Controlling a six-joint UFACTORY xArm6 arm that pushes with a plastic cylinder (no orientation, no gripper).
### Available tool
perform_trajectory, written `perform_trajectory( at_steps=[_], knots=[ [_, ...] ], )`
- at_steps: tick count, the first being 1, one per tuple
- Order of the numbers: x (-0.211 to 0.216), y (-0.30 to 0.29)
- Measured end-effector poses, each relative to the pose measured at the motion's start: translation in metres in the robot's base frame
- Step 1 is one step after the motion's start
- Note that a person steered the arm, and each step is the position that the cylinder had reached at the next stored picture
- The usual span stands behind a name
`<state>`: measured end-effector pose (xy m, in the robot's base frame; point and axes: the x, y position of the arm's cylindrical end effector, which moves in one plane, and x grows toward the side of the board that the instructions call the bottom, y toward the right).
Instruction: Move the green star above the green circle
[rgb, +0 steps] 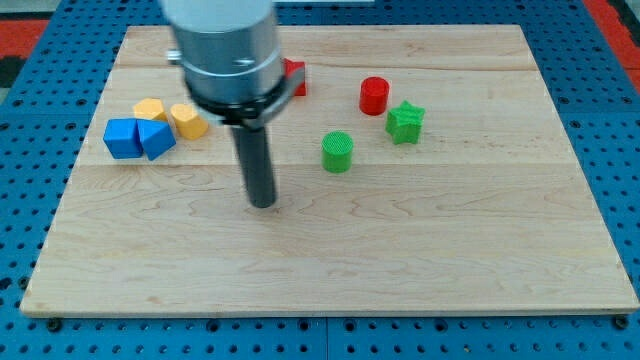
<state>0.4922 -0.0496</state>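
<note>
The green star (405, 122) lies on the wooden board, right of centre toward the view's top. The green circle (337, 152), a short cylinder, stands to its lower left, a small gap apart. My tip (262, 203) rests on the board left of and a little below the green circle, roughly a block's width or two away, touching no block. The rod rises from it to the grey arm body at the view's top.
A red cylinder (374, 95) stands just up-left of the green star. A red block (294, 76) is partly hidden behind the arm. At the left, two blue blocks (122, 138) (157, 138) and two yellow blocks (149, 109) (188, 121) cluster together.
</note>
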Motion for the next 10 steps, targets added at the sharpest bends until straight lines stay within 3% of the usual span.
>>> perform_trajectory(
  at_steps=[3,4,5,6,7,10],
  knots=[
    [-0.062,0.072],
    [-0.047,0.116],
    [-0.049,0.214],
    [-0.070,0.230],
    [-0.089,0.224],
    [-0.098,0.123]
  ],
)
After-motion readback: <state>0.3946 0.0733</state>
